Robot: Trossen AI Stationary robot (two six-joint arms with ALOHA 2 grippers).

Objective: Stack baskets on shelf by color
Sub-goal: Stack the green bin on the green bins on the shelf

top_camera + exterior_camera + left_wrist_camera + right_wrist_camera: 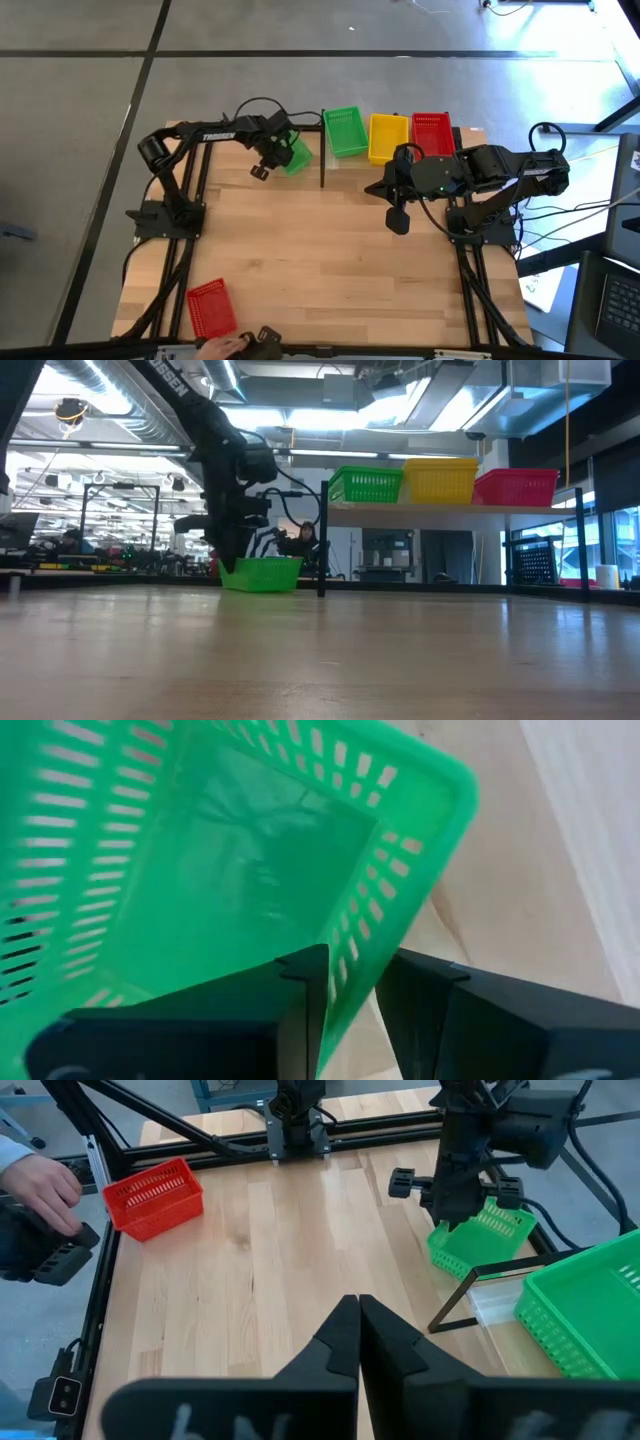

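Note:
My left gripper (270,152) is closing on a green basket (294,153) just left of the shelf's dark post (323,150), near the table's far edge. In the low view this basket (262,573) sits low by the tabletop under the gripper (232,535). The shelf (450,511) carries a green (345,131), a yellow (388,137) and a red basket (432,133) side by side. Another red basket (210,307) stands on its bottom at the near left corner. My right gripper (397,215) hovers shut in front of the shelf, touching nothing. My left gripper straddles one side wall (352,982) of the green basket at its rim, one finger (300,995) inside the basket and the other finger (430,1005) outside. It comes from above, pointing down. The basket stands on the table below it.
A person's hand (40,1185) rests at the near left corner beside the red basket (155,1197), holding a dark device (45,1250). The shelf stands raised on thin dark posts (321,540) along the far edge. The bare wooden tabletop (320,260) spreads between the arms.

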